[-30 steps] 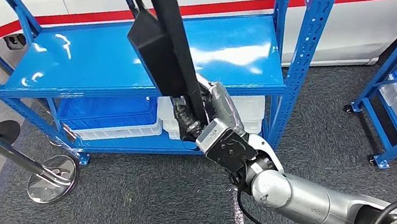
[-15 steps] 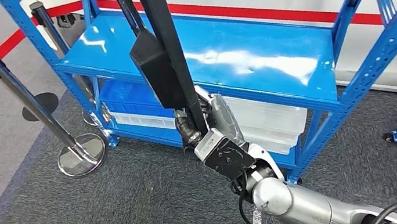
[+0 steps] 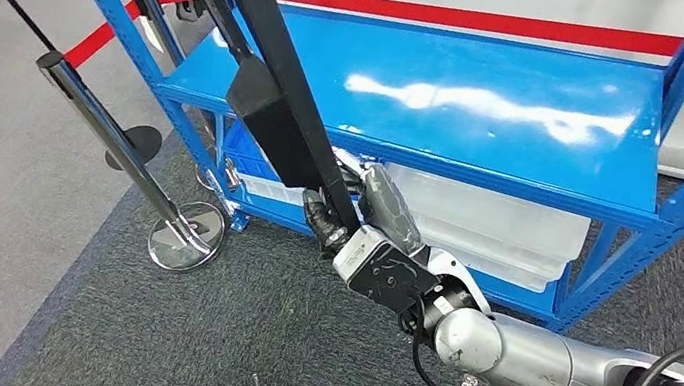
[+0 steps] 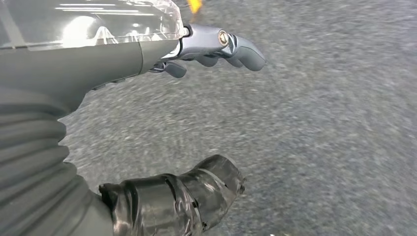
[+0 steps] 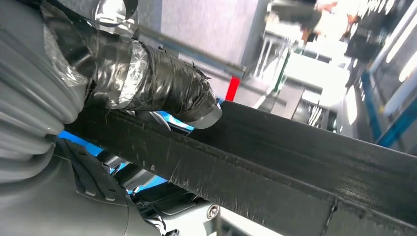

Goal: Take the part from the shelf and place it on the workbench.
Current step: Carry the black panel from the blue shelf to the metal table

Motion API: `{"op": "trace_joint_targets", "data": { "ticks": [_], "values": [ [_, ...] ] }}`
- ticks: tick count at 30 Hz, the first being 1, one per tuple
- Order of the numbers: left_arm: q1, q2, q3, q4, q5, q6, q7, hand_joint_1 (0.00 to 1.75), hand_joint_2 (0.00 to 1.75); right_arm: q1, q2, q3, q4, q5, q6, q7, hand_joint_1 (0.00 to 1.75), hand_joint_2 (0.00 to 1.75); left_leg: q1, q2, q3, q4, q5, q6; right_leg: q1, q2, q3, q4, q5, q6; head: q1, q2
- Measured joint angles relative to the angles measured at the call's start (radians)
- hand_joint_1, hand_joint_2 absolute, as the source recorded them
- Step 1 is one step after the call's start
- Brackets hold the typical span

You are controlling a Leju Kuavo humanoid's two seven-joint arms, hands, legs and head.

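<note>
In front of the blue metal shelf rack point(image 3: 507, 99), the robot's right hand point(image 3: 362, 220) grips a long black bar-shaped part point(image 3: 287, 80) with a flat black paddle-like piece on its side, holding it upright so it rises past the top of the head view. The part is off the shelf, carried over the dark grey carpet point(image 3: 192, 376). The tape-wrapped thumb point(image 5: 147, 83) presses against the bar's black face point(image 5: 305, 162). The left hand point(image 4: 216, 49) hangs over the carpet with nothing in it, fingers loosely bent and apart from the taped thumb. A chrome stanchion post point(image 3: 127, 163) stands beside the rack's corner, and white bins point(image 3: 494, 222) sit on the lower shelf.
</note>
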Motion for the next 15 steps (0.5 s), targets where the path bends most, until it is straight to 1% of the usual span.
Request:
{"op": "trace_joint_targets", "data": {
  "ticks": [1,2,3,4,5,6,7,8,9,10,11,12,13,14,15],
  "values": [
    [0.001,-0.001,0.0,0.0,-0.002,0.0,0.002,0.0,1.75,0.0,0.0,0.0,0.0,0.002,-0.003,0.0,1.75,1.75,-0.002,0.006,0.029,-0.058,0.035,0.005,0.001,-0.013,0.004,-0.001,-0.003,0.0,0.0,0.0],
    [0.0,0.0,0.0,0.0,-0.004,0.001,0.003,0.0,1.75,0.001,0.0,0.0,0.0,0.003,-0.005,0.0,1.75,1.75,-0.008,0.023,0.067,-0.129,0.063,0.01,0.002,-0.024,0.01,-0.005,-0.006,0.0,0.0,0.0],
    [0.0,0.0,0.0,0.0,-0.007,0.002,0.004,0.0,1.75,0.001,0.0,0.0,0.0,0.004,-0.008,-0.001,1.75,1.75,-0.017,0.044,0.101,-0.192,0.083,0.016,0.003,-0.035,0.017,-0.01,-0.007,0.001,0.0,0.0],
    [-0.001,0.0,0.0,0.0,-0.01,0.003,0.004,0.0,1.75,0.002,0.0,0.0,0.0,0.006,-0.011,-0.002,1.75,1.75,-0.027,0.062,0.127,-0.241,0.095,0.024,0.004,-0.045,0.023,-0.016,-0.008,0.004,0.0,0.0],
    [-0.003,0.001,0.0,0.0,-0.014,0.004,0.005,0.0,1.75,0.003,0.0,0.0,0.0,0.006,-0.015,-0.003,1.75,1.75,-0.035,0.072,0.137,-0.261,0.093,0.029,0.004,-0.055,0.028,-0.023,-0.007,0.007,0.0,0.0],
    [-0.003,0.002,0.0,0.0,-0.016,0.005,0.006,0.0,1.75,0.004,0.0,0.0,0.0,0.007,-0.018,-0.004,1.75,1.75,-0.041,0.068,0.14,-0.269,0.095,0.035,0.004,-0.065,0.033,-0.029,-0.007,0.011,0.0,0.0],
    [-0.004,0.004,0.0,0.0,-0.02,0.007,0.007,0.0,1.75,0.005,0.0,0.0,-0.001,0.009,-0.02,-0.005,1.75,1.75,-0.044,0.056,0.146,-0.279,0.097,0.04,0.003,-0.074,0.04,-0.036,-0.008,0.016,0.0,0.0],
    [-0.002,0.005,0.0,0.0,-0.024,0.009,0.009,0.0,1.75,0.006,0.0,0.0,-0.002,0.01,-0.02,-0.006,1.75,1.75,-0.042,0.045,0.157,-0.294,0.101,0.045,0.001,-0.07,0.047,-0.037,-0.012,0.021,0.001,0.0],
    [-0.001,0.005,0.0,0.0,-0.027,0.011,0.011,0.0,1.75,0.007,-0.001,0.0,-0.002,0.012,-0.021,-0.007,1.75,1.75,-0.038,0.034,0.17,-0.308,0.105,0.049,0.0,-0.053,0.048,-0.025,-0.023,0.024,0.001,0.0],
    [-0.001,0.005,0.0,0.0,-0.031,0.013,0.013,0.0,1.75,0.008,-0.001,0.0,-0.004,0.014,-0.022,-0.008,1.75,1.75,-0.034,0.025,0.182,-0.32,0.108,0.055,0.001,-0.027,0.037,0.008,-0.041,0.026,0.002,0.0],
    [-0.002,0.004,0.0,0.0,-0.035,0.015,0.015,0.0,1.75,0.008,-0.001,0.0,-0.004,0.015,-0.022,-0.009,1.75,1.75,-0.031,0.016,0.189,-0.325,0.11,0.059,0.0,0.003,0.011,0.06,-0.065,0.024,0.002,0.0],
    [-0.005,0.004,0.0,0.0,-0.039,0.016,0.016,0.0,1.75,0.01,-0.001,0.0,-0.005,0.016,-0.023,-0.009,1.75,1.75,-0.03,0.004,0.191,-0.323,0.109,0.063,0.002,0.025,-0.03,0.131,-0.092,0.023,0.002,0.0],
    [-0.008,0.004,0.0,0.0,-0.043,0.017,0.018,0.0,1.75,0.013,-0.001,0.0,-0.006,0.018,-0.024,-0.009,1.75,1.75,-0.03,-0.008,0.191,-0.32,0.107,0.067,0.002,0.035,-0.071,0.198,-0.112,0.023,0.002,0.0],
    [-0.009,0.003,0.0,0.0,-0.047,0.017,0.021,0.0,1.75,0.016,-0.001,0.0,-0.007,0.021,-0.025,-0.007,1.75,1.75,-0.029,-0.023,0.19,-0.316,0.104,0.067,0.001,0.04,-0.103,0.24,-0.115,0.025,0.002,0.0],
    [-0.009,0.003,0.0,0.0,-0.05,0.018,0.023,0.0,1.75,0.02,-0.001,0.0,-0.007,0.026,-0.026,-0.005,1.75,1.75,-0.028,-0.038,0.19,-0.311,0.1,0.067,0.0,0.043,-0.119,0.25,-0.101,0.027,0.002,0.0]
  ]
}}
